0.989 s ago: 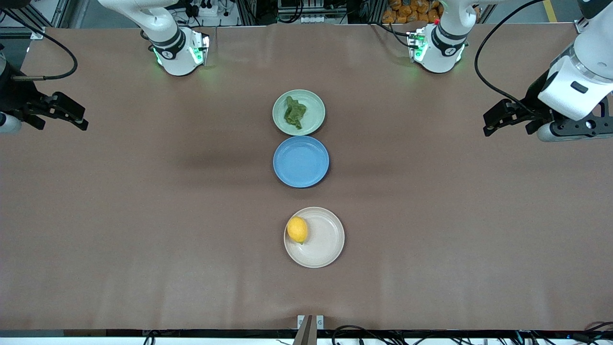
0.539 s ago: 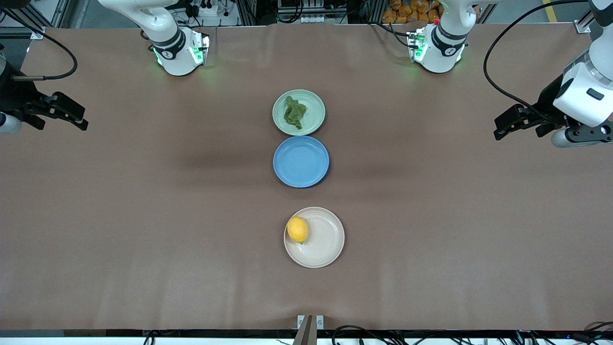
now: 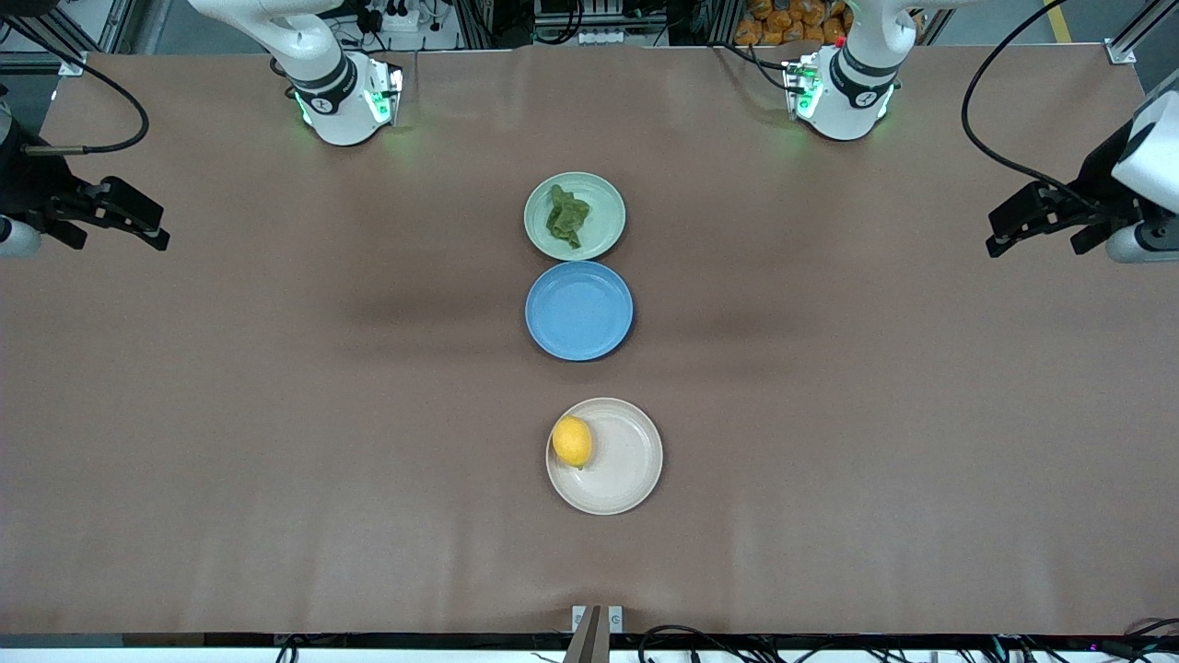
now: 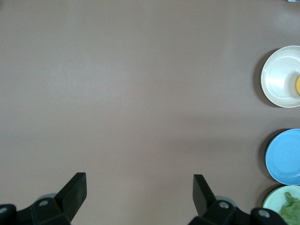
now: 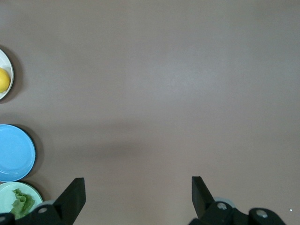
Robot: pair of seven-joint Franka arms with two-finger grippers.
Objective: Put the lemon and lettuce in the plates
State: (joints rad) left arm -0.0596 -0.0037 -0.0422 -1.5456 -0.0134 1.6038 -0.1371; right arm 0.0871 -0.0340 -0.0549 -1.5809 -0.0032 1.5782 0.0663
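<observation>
The yellow lemon [image 3: 571, 441] lies in the cream plate [image 3: 626, 460], on the side toward the right arm's end. The dark green lettuce [image 3: 566, 216] lies in the mint plate [image 3: 603, 216], nearest the robots' bases. My left gripper [image 3: 1000, 230] is open and empty, up over the table near the left arm's end. My right gripper [image 3: 158, 227] is open and empty over the right arm's end, waiting. The left wrist view shows the open left gripper [image 4: 139, 180], the lemon [image 4: 297, 84] and the lettuce [image 4: 291, 206]. The right wrist view shows the open right gripper [image 5: 138, 183], the lemon [image 5: 3, 79] and the lettuce [image 5: 21, 201].
An empty blue plate [image 3: 579, 309] sits between the mint plate and the cream plate, touching the mint one. The three plates form a line down the middle of the brown table. Cables run from both arms near the table's ends.
My left gripper has drawn away from the plates toward the left arm's end of the table. The right arm, the plates, the lemon and the lettuce have not moved.
</observation>
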